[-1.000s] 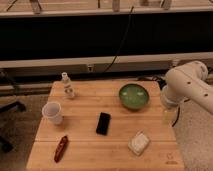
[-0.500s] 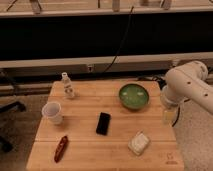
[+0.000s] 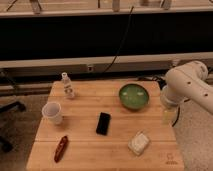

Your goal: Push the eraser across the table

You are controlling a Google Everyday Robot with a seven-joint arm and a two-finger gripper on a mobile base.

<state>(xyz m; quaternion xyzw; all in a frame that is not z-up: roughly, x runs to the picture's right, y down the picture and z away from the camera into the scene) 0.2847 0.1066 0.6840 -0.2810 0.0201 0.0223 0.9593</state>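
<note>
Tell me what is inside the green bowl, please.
The green bowl shows only its own green inside; I see no object in it. Its near inner wall is hidden by the rim. The gripper hangs beside it, at the table edge.

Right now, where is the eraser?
In the camera view, the eraser lies near the table's middle, between the white cup and the pale block. The gripper hangs at the edge near the green bowl.

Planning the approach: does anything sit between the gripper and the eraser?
Nothing visible does. The gripper hangs at the table edge beside the green bowl; the line to the eraser crosses bare boards between that bowl and the pale block.
</note>
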